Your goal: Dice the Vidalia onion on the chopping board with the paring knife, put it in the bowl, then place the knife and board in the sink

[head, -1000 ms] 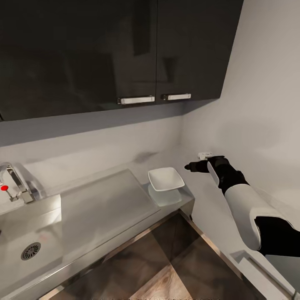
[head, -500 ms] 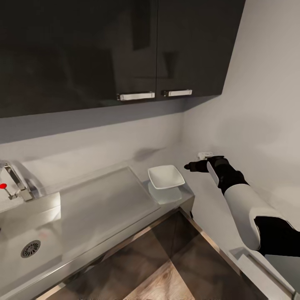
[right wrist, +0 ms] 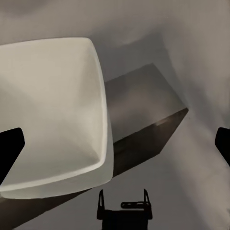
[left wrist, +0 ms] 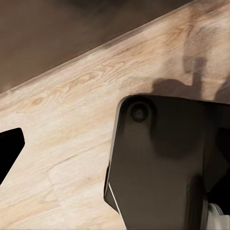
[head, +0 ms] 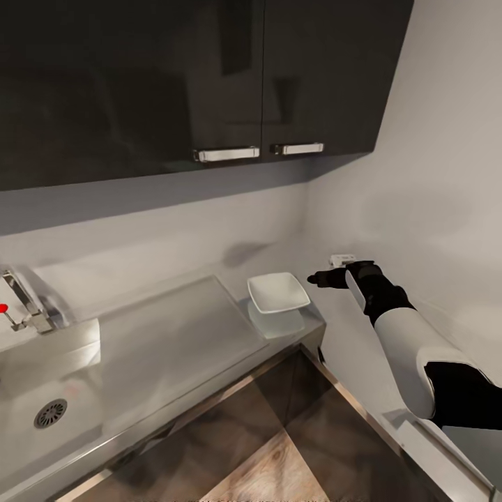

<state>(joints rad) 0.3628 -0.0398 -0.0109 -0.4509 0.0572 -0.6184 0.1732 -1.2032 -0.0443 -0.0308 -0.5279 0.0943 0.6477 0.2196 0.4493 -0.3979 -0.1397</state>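
The white square bowl (head: 277,293) sits on the grey countertop (head: 314,322) at its right end, beside the drainboard (head: 167,335). My right gripper (head: 322,279) hovers just right of the bowl, a little above the counter. In the right wrist view the right gripper (right wrist: 116,148) is open with nothing between its fingers, and the bowl (right wrist: 52,115) lies close ahead. The steel sink (head: 77,397) with its round drain (head: 50,413) is at the far left. My left gripper (left wrist: 115,148) hangs open over the floor. The Vidalia onion, chopping board and paring knife are out of view.
A chrome tap (head: 21,307) with a red knob (head: 3,307) stands behind the sink. Dark wall cabinets (head: 209,77) hang above the counter. A pale wall (head: 432,209) closes off the right side, close to my right arm. Wood floor (head: 279,439) lies below the counter edge.
The whole picture has drifted slightly, with the sink sliding left and the cabinet handles rising, so the camera has moved. My right arm keeps its pose beside the bowl.
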